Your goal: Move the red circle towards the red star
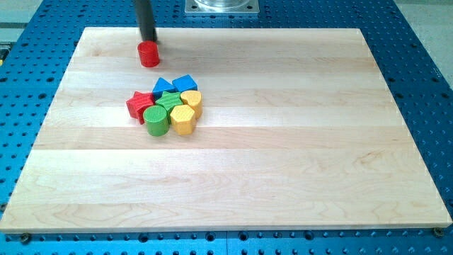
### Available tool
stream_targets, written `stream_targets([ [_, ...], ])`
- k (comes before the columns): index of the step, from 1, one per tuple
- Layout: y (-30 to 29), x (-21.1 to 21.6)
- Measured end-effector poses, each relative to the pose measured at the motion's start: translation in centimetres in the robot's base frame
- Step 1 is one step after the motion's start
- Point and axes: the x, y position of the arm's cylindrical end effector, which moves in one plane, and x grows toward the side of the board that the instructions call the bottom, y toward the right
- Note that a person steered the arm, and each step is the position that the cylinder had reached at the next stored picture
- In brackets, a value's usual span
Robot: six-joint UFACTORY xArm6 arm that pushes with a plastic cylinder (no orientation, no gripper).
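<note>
Red circle (148,54), short glossy cylinder, my tip (149,40) touching its top-side edge, red star (139,105) well below it, end effector visible as a dark rod

My tip (150,40) touched the red circle (148,54) from behind, near the table's (283,177) top-left corner. The red star (139,105) lay nearer the view's bottom, clustered with blue, green and yellow blocks.

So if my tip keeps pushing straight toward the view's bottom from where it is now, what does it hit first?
My tip sits just above the red circle block, apparently touching it, so that comes first. Further along that line lies the red star block, slightly to the view's left, in the cluster.
</note>
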Motion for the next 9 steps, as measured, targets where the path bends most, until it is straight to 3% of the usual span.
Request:
stream_targets([
  [1,0.1,6.7],
  [2,-1.7,6.5],
  [4,-0.9,10.8],
  [5,-1.7,9.6],
  [7,-1.5,14.6],
  [8,-2.0,10.5],
  [9,-3.5,12.9],
])
